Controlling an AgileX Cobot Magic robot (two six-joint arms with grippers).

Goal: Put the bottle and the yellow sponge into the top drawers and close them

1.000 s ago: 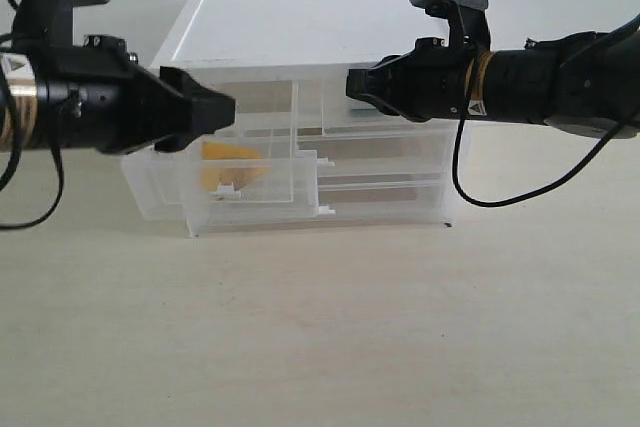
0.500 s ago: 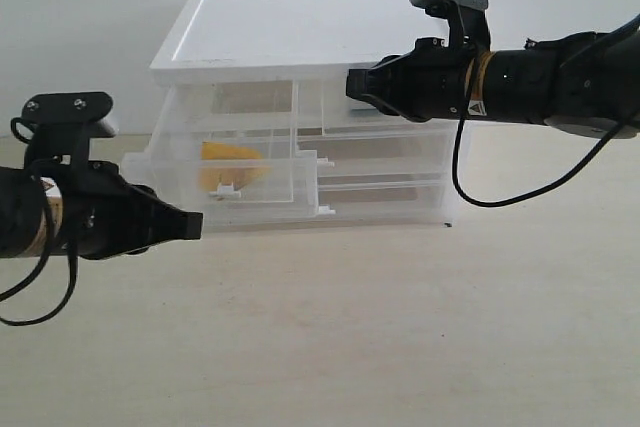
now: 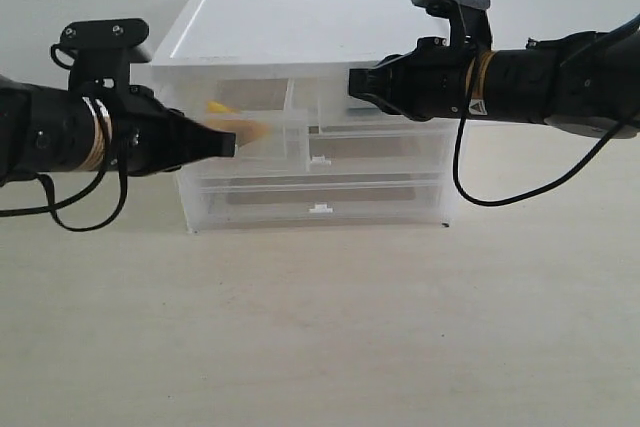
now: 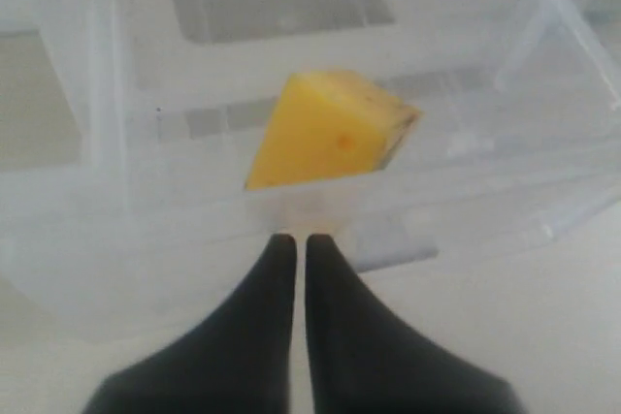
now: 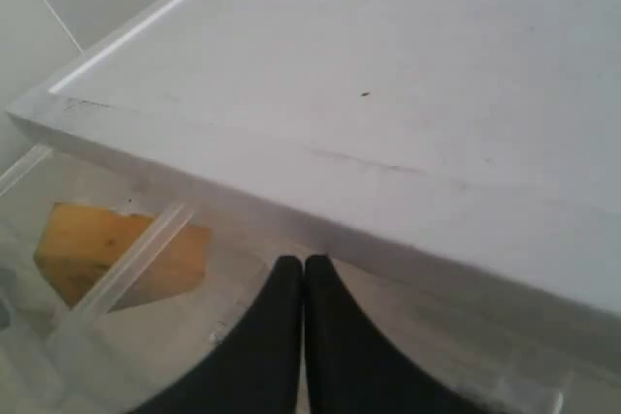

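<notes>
Cabinet [image 3: 300, 27] on table [image 3: 320, 327], front facing the outside camera. Top left drawer [image 3: 275, 152] is only partly pushed in, still clearly out. Yellow sponge [image 4: 325, 133] sits inside it, straight ahead of my left gripper [image 4: 294, 239], whose closed tips meet the drawer front. Right gripper [image 5: 304, 264] also closed, at top right drawer [image 3: 332, 117]. Bottle faintly visible through the top right drawer front.
</notes>
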